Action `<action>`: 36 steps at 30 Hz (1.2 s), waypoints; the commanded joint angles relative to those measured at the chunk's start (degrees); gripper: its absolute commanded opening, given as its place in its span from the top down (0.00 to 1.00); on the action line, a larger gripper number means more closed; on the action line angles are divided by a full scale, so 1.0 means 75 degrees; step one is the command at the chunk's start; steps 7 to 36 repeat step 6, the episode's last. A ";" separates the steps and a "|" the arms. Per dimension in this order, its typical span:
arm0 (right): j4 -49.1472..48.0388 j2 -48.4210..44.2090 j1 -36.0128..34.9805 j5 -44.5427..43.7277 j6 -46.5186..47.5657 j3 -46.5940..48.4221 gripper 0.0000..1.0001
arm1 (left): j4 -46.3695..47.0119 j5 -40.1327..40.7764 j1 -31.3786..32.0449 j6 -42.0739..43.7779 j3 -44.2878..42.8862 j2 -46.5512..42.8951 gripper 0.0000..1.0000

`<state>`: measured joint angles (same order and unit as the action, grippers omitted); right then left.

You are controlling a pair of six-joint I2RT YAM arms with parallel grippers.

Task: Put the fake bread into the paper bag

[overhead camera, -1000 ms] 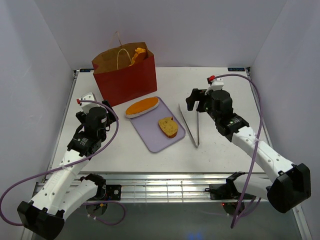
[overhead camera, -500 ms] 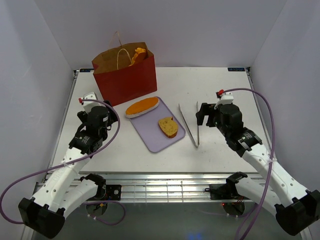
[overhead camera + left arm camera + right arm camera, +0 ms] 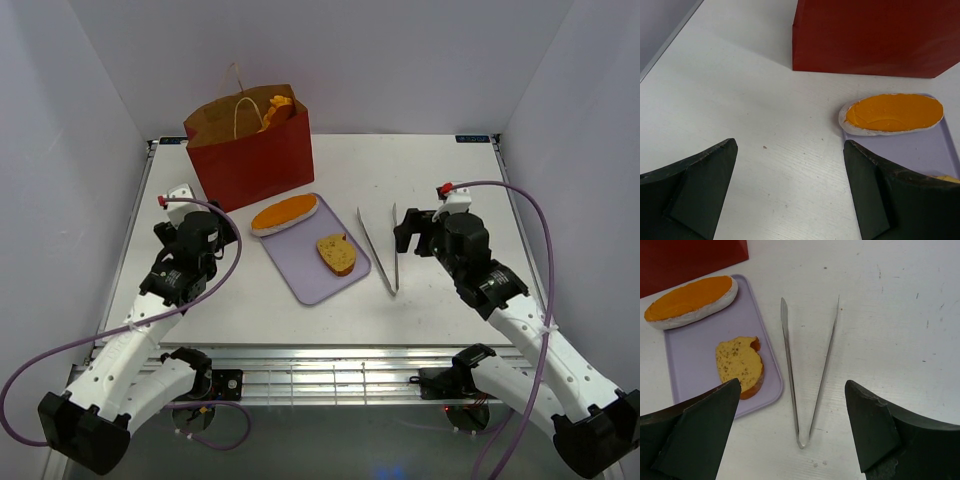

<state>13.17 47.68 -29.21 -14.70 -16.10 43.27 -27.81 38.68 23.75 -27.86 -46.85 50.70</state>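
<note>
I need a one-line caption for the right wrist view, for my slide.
Open right gripper over metal tongs, beside a lavender tray holding an orange loaf and a toast slice.

Paper bag [image 3: 255, 165] hides its load
Only orange bread [image 3: 278, 106] tops peek over the rim; left wrist view crops the bag's upper part.

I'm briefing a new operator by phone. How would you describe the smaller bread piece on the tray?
Find the red paper bag at the back left; a lavender tray lies before it. On the tray's right side sits the slice: small, tan, speckled, unlike the long orange loaf.
</note>
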 commanded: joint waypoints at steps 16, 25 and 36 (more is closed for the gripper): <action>-0.0222 0.0321 0.0028 -0.0077 -0.0232 0.0031 0.10 | 0.0017 0.0105 0.0009 0.0070 -0.0058 0.0143 0.02; -0.0222 0.0321 0.0028 -0.0077 -0.0232 0.0031 0.10 | 0.0017 0.0105 0.0009 0.0070 -0.0058 0.0143 0.02; -0.0222 0.0321 0.0028 -0.0077 -0.0232 0.0031 0.10 | 0.0017 0.0105 0.0009 0.0070 -0.0058 0.0143 0.02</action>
